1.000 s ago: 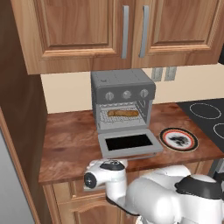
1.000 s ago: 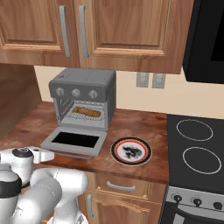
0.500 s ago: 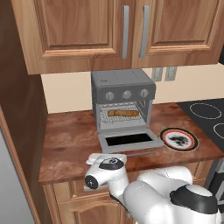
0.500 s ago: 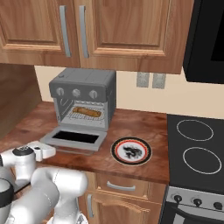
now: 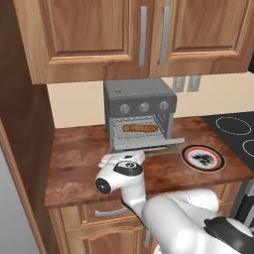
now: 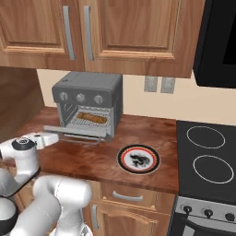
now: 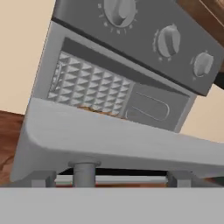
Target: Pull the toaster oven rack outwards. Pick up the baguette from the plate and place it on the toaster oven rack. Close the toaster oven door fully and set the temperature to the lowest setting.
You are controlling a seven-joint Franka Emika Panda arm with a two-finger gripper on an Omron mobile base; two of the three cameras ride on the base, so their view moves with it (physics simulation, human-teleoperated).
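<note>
1. The toaster oven door (image 7: 109, 140) hides most of the cavity in the hand view.
2. The plate (image 5: 203, 158) pattern is visible in both base views.
3. The stove (image 5: 233, 126) is cut off at the frame's edge.

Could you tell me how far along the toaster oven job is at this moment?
Done: the baguette lies on the toaster oven rack inside the toaster oven, and the plate is bare. In hand: the open gripper sits low by the toaster oven door, which hangs partly open. Left: shutting the door fully and turning the temperature knob to its lowest.
</note>
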